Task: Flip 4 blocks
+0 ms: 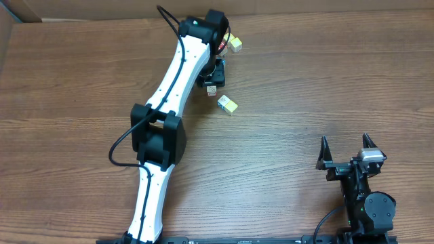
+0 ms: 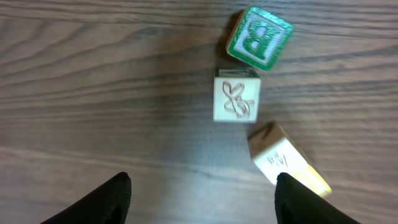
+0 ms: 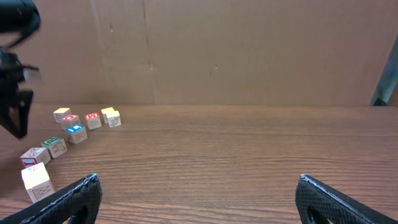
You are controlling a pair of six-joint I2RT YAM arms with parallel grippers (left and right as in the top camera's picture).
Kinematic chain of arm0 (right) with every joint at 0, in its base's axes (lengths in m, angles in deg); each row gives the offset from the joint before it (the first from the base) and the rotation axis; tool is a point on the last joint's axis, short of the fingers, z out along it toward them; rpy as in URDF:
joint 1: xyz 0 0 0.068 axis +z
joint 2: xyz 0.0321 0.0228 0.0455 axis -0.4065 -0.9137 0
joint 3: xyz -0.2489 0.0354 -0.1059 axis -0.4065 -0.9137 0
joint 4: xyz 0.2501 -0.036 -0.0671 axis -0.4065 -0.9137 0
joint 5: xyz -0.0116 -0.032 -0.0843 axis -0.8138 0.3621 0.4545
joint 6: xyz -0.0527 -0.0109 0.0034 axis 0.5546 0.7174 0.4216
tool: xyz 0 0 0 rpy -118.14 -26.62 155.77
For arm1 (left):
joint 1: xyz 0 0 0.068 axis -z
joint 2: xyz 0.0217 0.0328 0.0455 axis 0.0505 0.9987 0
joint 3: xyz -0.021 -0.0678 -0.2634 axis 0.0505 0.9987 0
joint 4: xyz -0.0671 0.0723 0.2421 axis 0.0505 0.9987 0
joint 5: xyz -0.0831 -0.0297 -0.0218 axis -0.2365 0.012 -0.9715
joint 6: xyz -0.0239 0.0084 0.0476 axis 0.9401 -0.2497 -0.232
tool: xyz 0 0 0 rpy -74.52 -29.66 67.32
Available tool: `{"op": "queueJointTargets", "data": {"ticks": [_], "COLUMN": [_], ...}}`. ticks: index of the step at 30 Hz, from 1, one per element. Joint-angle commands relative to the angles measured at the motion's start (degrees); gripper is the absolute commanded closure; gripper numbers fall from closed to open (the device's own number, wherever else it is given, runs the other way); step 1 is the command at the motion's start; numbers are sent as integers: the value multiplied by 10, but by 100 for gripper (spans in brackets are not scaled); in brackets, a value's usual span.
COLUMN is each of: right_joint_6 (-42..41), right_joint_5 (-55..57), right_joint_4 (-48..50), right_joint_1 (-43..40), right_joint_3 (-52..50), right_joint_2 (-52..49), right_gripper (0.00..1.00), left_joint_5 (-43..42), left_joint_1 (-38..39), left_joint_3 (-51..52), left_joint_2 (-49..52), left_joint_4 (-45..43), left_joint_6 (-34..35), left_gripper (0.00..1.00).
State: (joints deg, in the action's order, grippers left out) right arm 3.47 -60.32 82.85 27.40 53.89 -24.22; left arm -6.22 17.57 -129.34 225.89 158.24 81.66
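The left gripper (image 2: 202, 186) hovers, jaws spread and empty, beside the blocks (image 2: 236, 99) near the tabletop's far edge. It seems between flips; next it must straddle one block and tip it. The right gripper (image 3: 196, 186) gapes, empty.

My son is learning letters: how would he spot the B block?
Follow the white arm to its far end on the wooden table. In the short row before its open hand, the B block lies farthest out. Only its face is green, while its neighbour shows a red drawing.
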Motion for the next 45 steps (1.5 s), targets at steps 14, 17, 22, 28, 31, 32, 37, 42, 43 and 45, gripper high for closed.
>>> {"op": "queueJointTargets", "data": {"ticks": [14,17,22,28,31,32,37,42,43,45], "right_joint_6": [0,0,0,0,0,0,0,0,0,0], "right_joint_5": [-3,-3,-3,-3,-3,-3,-3,-3,-3,-3], "right_joint_4": [3,3,3,3,3,3,3,3,3,3], "right_joint_1": [-2,-2,-2,-2,-2,-2,-2,-2,-2,-2], "right_joint_3": [-6,-6,-6,-6,-6,-6,-6,-6,-6,-6], "right_joint_2": [4,4,4,4,4,4,4,4,4,4], "right_gripper": [0,0,0,0,0,0,0,0,0,0], "left_joint_5": [-23,-23,-24,-24,-25,-25,-25,-24,-24,-25], "left_joint_1": [-5,-5,-5,-5,-5,-5,-5,-5,-5,-5], "left_joint_3": [3,3,7,9,9,9,10,17,17,18], "left_joint_2": [32,32,32,32,32,32,32,33,34,34], "left_joint_4": [-31,-34,-39,-39,-39,-39,-39,-41,-42,-44], "left_joint_6": [-23,-23,-22,-21,-21,-21,-21,-21,-21,-21], "left_gripper": [32,30,31,30,30,30,30,28,28,28]}}
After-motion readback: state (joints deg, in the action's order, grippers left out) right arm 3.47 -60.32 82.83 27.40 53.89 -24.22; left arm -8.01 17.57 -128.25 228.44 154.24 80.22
